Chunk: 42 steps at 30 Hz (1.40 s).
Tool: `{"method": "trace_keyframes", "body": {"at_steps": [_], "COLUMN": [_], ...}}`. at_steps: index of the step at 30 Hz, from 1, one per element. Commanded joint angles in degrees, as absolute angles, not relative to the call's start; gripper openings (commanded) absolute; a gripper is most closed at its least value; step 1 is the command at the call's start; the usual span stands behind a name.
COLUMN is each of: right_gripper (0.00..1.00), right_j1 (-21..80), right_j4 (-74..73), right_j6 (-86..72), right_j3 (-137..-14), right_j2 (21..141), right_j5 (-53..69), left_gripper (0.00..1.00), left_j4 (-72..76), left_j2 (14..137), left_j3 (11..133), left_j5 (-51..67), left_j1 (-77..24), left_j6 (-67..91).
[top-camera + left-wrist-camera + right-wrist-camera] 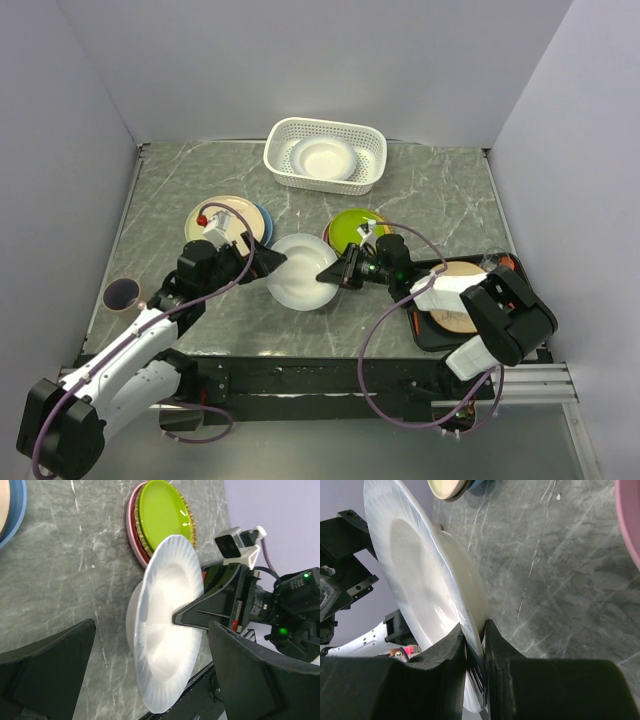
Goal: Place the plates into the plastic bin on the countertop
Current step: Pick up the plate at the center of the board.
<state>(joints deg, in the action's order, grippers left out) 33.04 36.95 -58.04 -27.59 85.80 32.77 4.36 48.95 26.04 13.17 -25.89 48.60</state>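
Note:
A white plate (300, 272) is held at a tilt above the countertop (440, 200), between my two arms. My right gripper (335, 275) is shut on its right rim; the right wrist view shows both fingers of the right gripper (475, 645) pinching the rim of the white plate (420, 570). My left gripper (272, 262) stands open at the plate's left edge. In the left wrist view its fingers sit wide apart on either side of the white plate (170, 625) without touching it. The plastic bin (300, 180) stands at the back with another white plate (323, 157) inside.
A lime green plate (355, 228) tops a stack behind the right gripper. A cream plate (228, 215) lies on a blue one at the left. A black tray (430, 335) with a straw plate (460, 300) sits at the right. A small cup (121, 293) stands far left.

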Motion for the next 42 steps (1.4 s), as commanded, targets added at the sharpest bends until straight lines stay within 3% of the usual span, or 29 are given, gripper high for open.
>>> {"method": "trace_keyframes", "body": {"at_steps": [1, 14, 22, 42], "right_gripper": [0.00, 0.00, 0.00, 0.00], "right_j1": [33.4, 32.6, 29.2, 21.8], "right_j4": [40.7, 30.3, 26.1, 21.1], "right_j6": [-58.5, -53.3, -52.0, -56.0], "right_j3": [-28.2, -37.0, -46.7, -68.6], "right_j2": [80.8, 84.9, 89.8, 104.2], "right_j5": [32.7, 30.7, 32.1, 33.3], "left_gripper": [0.99, 0.99, 0.99, 0.99], "left_j4": [3.3, -4.6, -5.3, -0.4], "left_j2": [49.0, 44.6, 40.0, 42.3], "left_j3": [28.2, 30.3, 30.6, 29.4], "left_j5": [11.6, 5.8, 6.5, 11.8], "left_j1": [-25.8, -25.8, -25.8, -25.8], "left_j6": [46.3, 43.1, 40.9, 40.7]}}
